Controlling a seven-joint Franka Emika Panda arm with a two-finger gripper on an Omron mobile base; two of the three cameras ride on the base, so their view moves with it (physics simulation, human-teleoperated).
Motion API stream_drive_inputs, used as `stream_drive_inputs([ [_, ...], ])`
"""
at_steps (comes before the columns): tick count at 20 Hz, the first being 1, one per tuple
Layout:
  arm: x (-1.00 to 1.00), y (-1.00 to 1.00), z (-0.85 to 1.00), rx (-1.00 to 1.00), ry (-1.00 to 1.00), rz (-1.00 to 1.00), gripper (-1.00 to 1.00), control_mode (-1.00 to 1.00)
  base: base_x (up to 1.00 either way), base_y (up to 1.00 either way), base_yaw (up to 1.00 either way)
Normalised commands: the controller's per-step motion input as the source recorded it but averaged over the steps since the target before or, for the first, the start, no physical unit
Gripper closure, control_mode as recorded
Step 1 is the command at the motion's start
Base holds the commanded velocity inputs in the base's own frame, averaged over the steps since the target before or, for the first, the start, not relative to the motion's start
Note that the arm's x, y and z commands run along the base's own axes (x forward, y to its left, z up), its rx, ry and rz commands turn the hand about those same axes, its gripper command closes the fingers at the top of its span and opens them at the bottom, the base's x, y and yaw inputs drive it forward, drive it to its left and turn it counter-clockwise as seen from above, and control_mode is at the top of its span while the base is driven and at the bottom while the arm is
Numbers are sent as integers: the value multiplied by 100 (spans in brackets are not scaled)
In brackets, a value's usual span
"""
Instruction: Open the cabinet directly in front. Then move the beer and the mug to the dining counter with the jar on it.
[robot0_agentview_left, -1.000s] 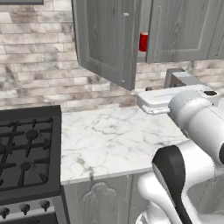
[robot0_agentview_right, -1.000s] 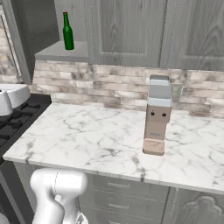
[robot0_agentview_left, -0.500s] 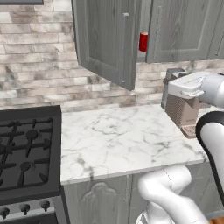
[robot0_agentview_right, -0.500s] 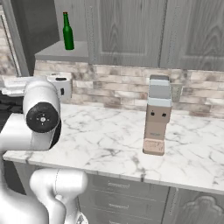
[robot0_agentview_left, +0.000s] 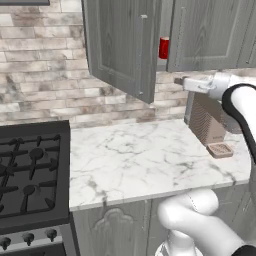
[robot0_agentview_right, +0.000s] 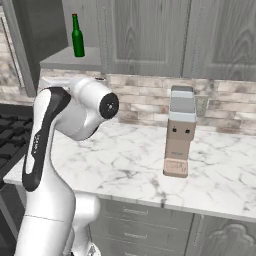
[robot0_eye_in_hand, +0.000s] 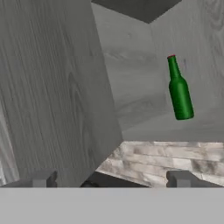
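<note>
The cabinet's left door stands swung open; its right door is closed. On the cabinet's shelf the red mug peeks out between the doors. The beer stands upright on that shelf, and in the hand view the beer is ahead and to the right, past the open door. My gripper hangs just below the cabinet's opening, under the mug. In the hand view the gripper is open with nothing between its fingertips. The dining counter and the jar are out of view.
A marble worktop lies below the cabinet, with a black stove at its left. A coffee machine stands on the worktop at the right. A brick backsplash runs behind.
The arm has drawn its hand back to the right and raised it a little by the open cabinet. The gripper stays open. Mug and beer have not moved.
</note>
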Motion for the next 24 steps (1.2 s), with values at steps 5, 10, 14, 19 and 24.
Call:
stream_drive_inputs([
  [5,100,20,-11,9,11,31,-100,-100,0,0,0],
  [10,100,83,-9,0,12,22,-100,-100,0,0,0],
  [14,92,100,-17,0,14,17,-100,-100,0,0,0],
  [19,21,100,-23,-2,3,15,-100,-100,0,0,0],
  [24,-49,100,-20,-13,-10,5,-100,-100,0,0,0],
])
